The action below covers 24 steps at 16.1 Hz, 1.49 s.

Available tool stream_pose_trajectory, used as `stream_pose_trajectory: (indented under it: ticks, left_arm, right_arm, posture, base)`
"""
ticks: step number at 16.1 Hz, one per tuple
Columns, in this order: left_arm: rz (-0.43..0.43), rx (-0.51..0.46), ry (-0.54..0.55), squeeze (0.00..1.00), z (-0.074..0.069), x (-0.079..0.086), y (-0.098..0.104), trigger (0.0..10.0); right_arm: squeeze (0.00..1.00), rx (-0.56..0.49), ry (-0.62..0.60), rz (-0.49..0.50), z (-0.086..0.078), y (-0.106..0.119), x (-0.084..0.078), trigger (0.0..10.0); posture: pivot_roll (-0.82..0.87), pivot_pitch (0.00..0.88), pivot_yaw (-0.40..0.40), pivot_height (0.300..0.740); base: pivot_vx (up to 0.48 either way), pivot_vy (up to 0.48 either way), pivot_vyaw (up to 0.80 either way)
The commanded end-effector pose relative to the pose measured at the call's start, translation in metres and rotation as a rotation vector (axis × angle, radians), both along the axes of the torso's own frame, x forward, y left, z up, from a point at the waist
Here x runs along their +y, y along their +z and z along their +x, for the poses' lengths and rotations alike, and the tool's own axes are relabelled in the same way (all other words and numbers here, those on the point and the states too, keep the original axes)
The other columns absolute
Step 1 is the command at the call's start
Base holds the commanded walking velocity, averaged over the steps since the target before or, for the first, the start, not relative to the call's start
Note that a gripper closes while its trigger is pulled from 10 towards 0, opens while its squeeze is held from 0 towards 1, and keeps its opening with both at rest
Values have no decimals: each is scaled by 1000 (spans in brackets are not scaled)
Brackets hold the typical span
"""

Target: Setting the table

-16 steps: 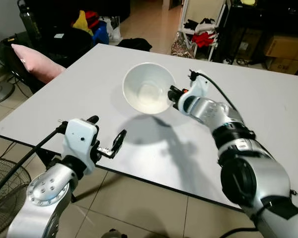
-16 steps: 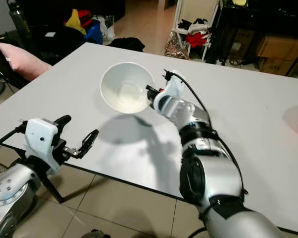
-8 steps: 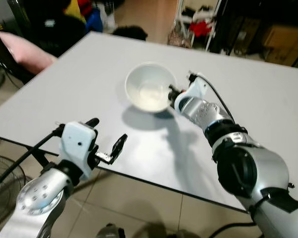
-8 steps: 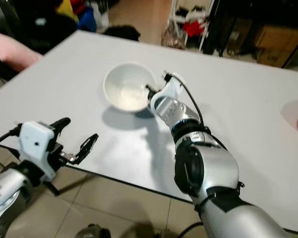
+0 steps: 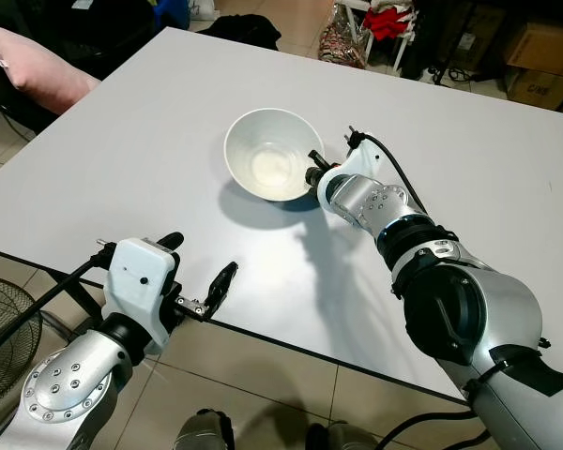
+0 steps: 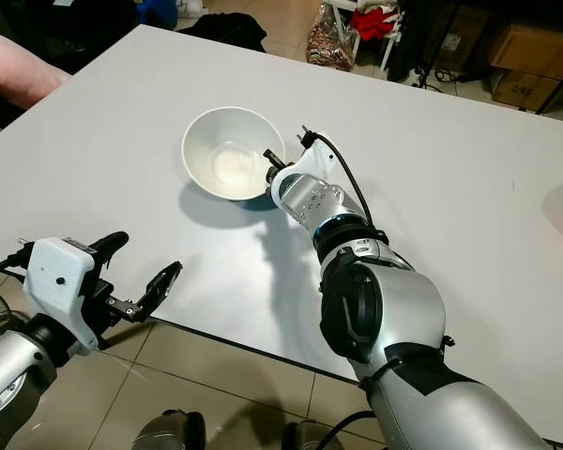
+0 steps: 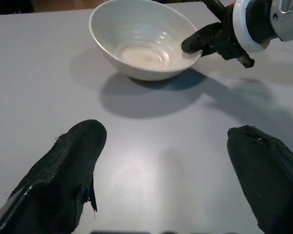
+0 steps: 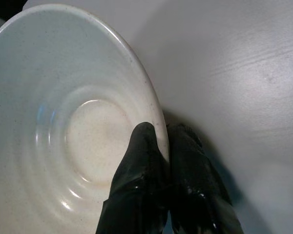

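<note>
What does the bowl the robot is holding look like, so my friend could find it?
Look at the big pale grey table. Near its middle sits a round white bowl, empty, with faint rings inside. It's the one whose rim is pinched by the right pincer, one black finger inside and one outside.

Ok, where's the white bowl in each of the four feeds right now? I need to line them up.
Left eye view: white bowl upper centre, on the grey table.
Right eye view: bowl upper left of centre.
Left wrist view: bowl at the top, beyond the open left gripper.
Right wrist view: bowl close up, rim pinched between the fingers.
Shared landmark: the right gripper shut on the bowl's rim.
</note>
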<state>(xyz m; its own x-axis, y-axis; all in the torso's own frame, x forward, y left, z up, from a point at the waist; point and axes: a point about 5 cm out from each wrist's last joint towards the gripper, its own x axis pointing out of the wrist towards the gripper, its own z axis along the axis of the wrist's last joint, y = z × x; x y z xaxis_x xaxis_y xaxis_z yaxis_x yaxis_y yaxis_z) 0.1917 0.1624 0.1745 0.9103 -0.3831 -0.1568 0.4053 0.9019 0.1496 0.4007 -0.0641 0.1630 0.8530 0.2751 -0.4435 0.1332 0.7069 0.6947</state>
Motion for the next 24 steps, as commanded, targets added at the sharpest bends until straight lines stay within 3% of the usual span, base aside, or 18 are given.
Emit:
stream_pose_trajectory:
  ticks: [1,2,7,11,12,13,16,18,19,20,21,22,23,24]
  left_arm:
    - [-8,-16,-15,0,-1,-4,5,10000]
    - [-12,-25,-18,0,0,-4,6,10000]
    - [-71,-49,-53,0,10,-7,12,10000]
    - [-66,-60,-76,0,18,-8,13,10000]
    - [-66,-66,-85,0,19,-8,13,10000]
    - [-71,-70,-88,0,20,-7,14,10000]
    - [-118,-82,-75,0,24,-5,15,10000]
    - [-137,-72,-38,0,26,-4,12,10000]
    - [-126,-59,-15,0,26,-4,9,10000]
    - [-105,-51,5,0,26,-3,5,10000]
    - [-87,-44,53,0,26,0,0,10000]
    - [-65,-54,109,0,26,3,-2,10000]
    - [-45,-66,187,0,24,7,-5,10000]
    - [-48,-65,243,0,21,8,-8,10000]
  right_arm:
    - [290,12,-5,-9,1,3,0,10000]
    - [1000,12,-8,-12,1,4,-1,10000]
    - [1000,-5,0,31,6,19,-1,10000]
    - [1000,2,24,86,6,26,-1,10000]
    - [914,-3,34,107,7,30,-4,10000]
    - [0,-7,42,128,8,32,-7,10000]
    - [0,-48,85,208,11,47,-27,10000]
    - [0,-177,122,223,10,63,-48,10000]
    - [0,-256,120,160,5,67,-60,10000]
    - [0,-346,133,11,-5,67,-69,10000]
    - [0,-518,129,-258,-21,66,-83,10000]
    - [0,-591,147,-359,-37,61,-90,10000]
    - [0,-677,201,-497,-62,53,-96,10000]
    - [0,-666,230,-509,-82,42,-97,10000]
  posture:
    - [40,162,-58,740]
    - [38,157,-57,740]
    - [20,103,-50,740]
    - [7,62,-35,740]
    - [0,50,-28,740]
    - [-3,42,-24,740]
    - [-27,6,4,740]
    - [-32,0,16,740]
    - [-32,0,21,740]
    - [-33,0,24,740]
    - [-39,0,29,740]
    - [-45,0,32,740]
    - [-58,0,42,740]
    - [-65,0,48,740]
  base:
    - [0,0,0]
    - [0,0,0]
    - [0,0,0]
    - [0,0,0]
    - [0,0,0]
    - [0,0,0]
    - [0,0,0]
    - [0,0,0]
    - [0,0,0]
    - [0,0,0]
    - [0,0,0]
    - [0,0,0]
    - [0,0,0]
    - [0,0,0]
